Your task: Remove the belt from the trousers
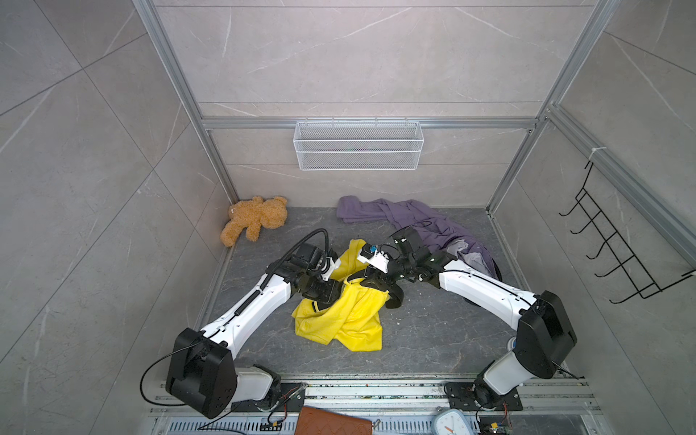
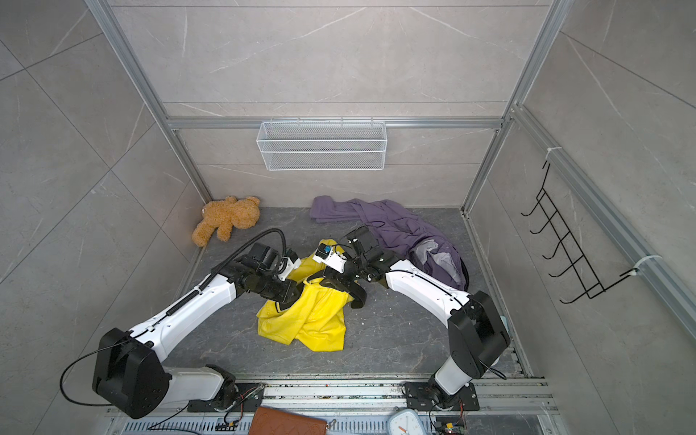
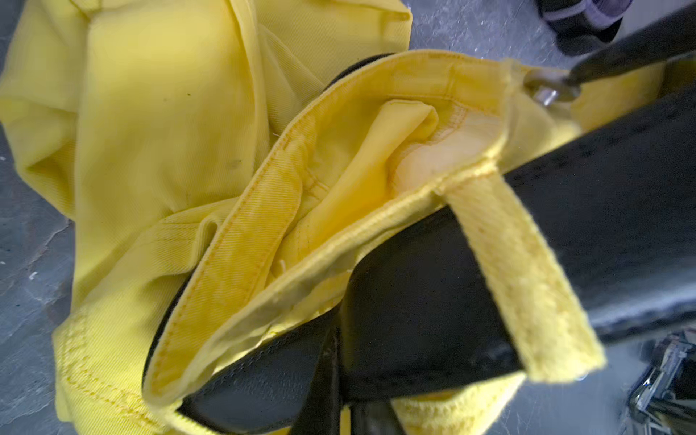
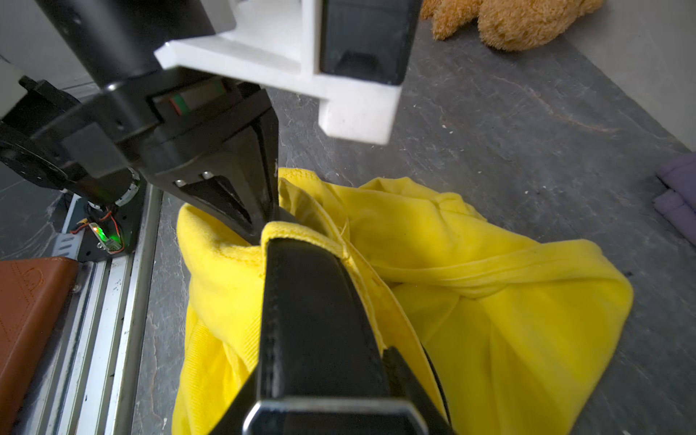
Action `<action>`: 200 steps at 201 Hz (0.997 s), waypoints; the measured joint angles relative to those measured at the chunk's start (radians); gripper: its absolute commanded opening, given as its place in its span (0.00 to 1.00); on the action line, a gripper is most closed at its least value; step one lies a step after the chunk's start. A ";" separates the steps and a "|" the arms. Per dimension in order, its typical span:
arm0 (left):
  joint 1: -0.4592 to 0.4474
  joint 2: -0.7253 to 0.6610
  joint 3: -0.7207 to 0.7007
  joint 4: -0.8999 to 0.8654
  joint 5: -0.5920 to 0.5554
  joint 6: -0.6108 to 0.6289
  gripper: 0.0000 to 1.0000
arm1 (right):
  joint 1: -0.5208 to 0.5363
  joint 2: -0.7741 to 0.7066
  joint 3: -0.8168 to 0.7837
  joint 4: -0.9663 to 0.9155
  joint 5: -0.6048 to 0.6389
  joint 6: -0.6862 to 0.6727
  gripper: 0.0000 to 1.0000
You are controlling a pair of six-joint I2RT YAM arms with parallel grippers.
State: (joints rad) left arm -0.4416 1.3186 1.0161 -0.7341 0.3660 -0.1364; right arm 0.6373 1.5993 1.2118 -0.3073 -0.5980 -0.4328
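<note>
Yellow trousers (image 1: 341,324) were lying crumpled in the middle of the floor (image 1: 433,339), and the black belt (image 1: 396,297) was nowhere near out. The left wrist view showed it running under a belt loop (image 3: 519,286), hugging the waistband (image 3: 263,211). One end curled loose on the floor just beside the trousers. I'd call it early-to-middle, with threading left to pull, though I couldn't count the loops. My left gripper (image 4: 270,216) was clamped tight on the belt, and my right gripper (image 1: 373,281) had its jaws closed round the belt strap. Both arms reached forward and bent inward, wrists nearly meeting above the waistband.
</note>
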 measured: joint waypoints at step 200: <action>0.059 -0.140 -0.119 0.205 0.037 -0.148 0.00 | -0.063 -0.066 -0.111 0.193 -0.077 0.202 0.04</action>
State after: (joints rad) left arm -0.3824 1.1786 0.8967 -0.5293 0.4034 -0.2840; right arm 0.5739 1.5330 1.1007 -0.1146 -0.6750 -0.2310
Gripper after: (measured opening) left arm 0.060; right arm 0.429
